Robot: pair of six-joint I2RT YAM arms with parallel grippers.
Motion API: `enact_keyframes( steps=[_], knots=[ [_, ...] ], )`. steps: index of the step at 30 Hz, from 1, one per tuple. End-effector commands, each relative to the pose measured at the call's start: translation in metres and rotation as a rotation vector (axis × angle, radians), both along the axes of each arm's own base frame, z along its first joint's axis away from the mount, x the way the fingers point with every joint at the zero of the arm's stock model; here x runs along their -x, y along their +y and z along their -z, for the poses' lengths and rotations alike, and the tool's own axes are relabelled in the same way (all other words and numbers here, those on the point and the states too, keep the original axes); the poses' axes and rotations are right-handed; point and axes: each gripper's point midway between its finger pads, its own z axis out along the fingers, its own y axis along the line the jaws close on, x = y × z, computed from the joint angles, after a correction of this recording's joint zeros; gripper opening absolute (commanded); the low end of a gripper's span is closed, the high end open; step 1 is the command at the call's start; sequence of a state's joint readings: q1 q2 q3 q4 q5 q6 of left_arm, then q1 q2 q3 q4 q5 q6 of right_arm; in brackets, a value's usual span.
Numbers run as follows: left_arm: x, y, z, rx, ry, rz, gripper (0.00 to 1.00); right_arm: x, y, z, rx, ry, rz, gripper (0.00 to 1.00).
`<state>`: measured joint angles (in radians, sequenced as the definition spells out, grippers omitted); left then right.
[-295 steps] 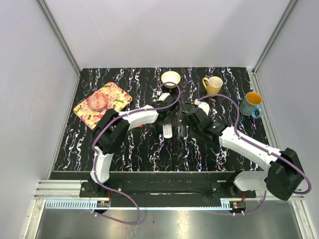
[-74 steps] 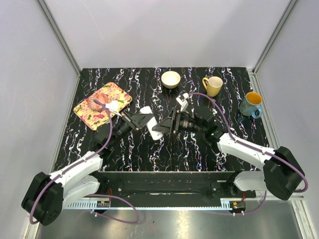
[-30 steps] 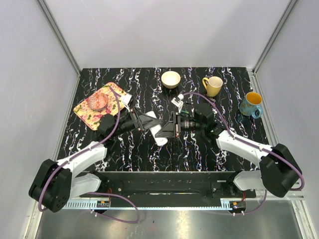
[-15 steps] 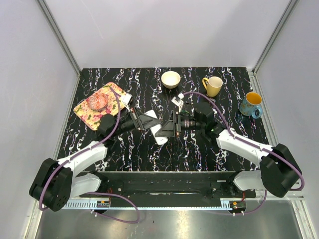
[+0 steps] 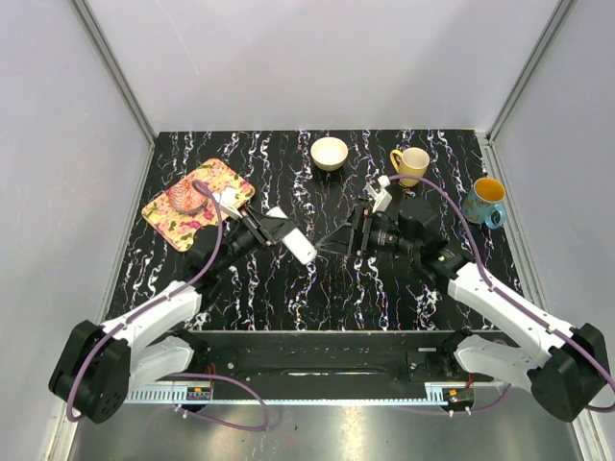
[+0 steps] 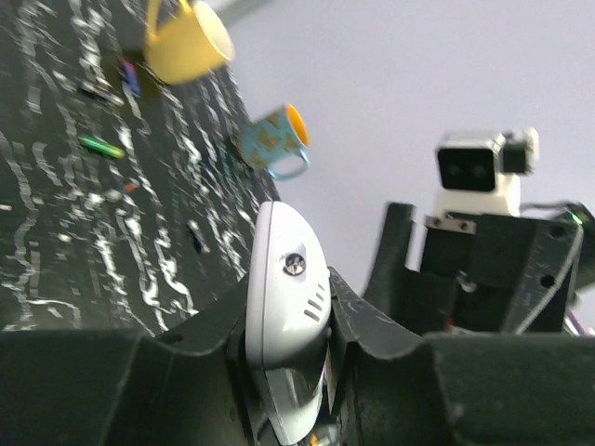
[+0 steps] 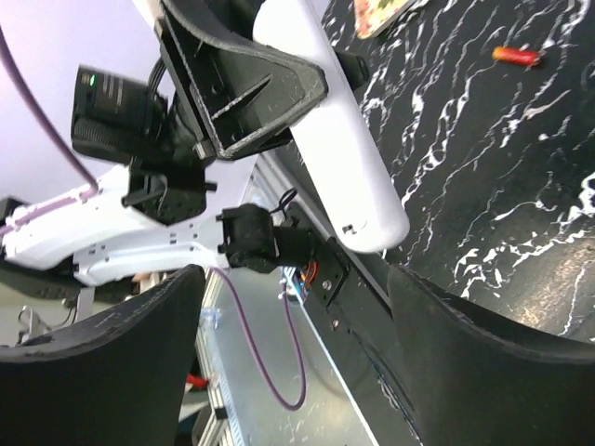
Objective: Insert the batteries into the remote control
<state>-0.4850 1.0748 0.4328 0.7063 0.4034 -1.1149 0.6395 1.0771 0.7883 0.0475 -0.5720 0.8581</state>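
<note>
- Two arms meet at mid-table in the top view. Neither carries a battery, so I judge this a step of presenting the remote, with loading not yet begun.
- Left gripper (image 5: 274,230), centre-left of the top view, is clamped on the remote (image 5: 300,249). The remote juts toward the lower right and looks held clear of the table (image 5: 288,298).
- Right gripper (image 7: 296,279) stands wide. In its own view its two fingers fill the lower corners, and the remote's rounded end hangs beyond them, touching neither.
- One green battery (image 6: 100,146) lies flat on the table at upper left of the left wrist view, near the yellow mug (image 6: 186,42). A second, purple one lies near it.
- Next move, as I judge it: the right gripper goes to the green battery and closes narrowly on a thin cylinder lying flat. Meanwhile the left holds the remote steady with its compartment side reachable.
- The right wrist view shows the remote's plain underside, and a red battery (image 7: 514,56) at upper right. Whether the compartment is open I cannot tell.
- Only the left wrist view shows the green battery. The top view shows the bowl (image 5: 330,164) and tray (image 5: 226,182) toward the far edge.
</note>
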Motion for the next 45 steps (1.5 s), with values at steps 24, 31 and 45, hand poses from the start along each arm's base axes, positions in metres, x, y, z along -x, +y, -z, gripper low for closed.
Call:
enact_keyframes(
  steps=[24, 31, 45],
  knots=[
    [-0.029, 0.043, -0.005, -0.064, -0.125, -0.442, 0.00, -0.046, 0.048, 0.016, -0.042, 0.119, 0.139, 0.75],
    [-0.028, 0.041, -0.003, -0.075, -0.131, -0.435, 0.00, -0.049, 0.053, 0.016, -0.061, 0.128, 0.127, 0.73],
    [-0.027, 0.039, -0.003, -0.062, -0.133, -0.432, 0.00, -0.050, 0.057, 0.023, -0.072, 0.150, 0.124, 0.68]
  ],
)
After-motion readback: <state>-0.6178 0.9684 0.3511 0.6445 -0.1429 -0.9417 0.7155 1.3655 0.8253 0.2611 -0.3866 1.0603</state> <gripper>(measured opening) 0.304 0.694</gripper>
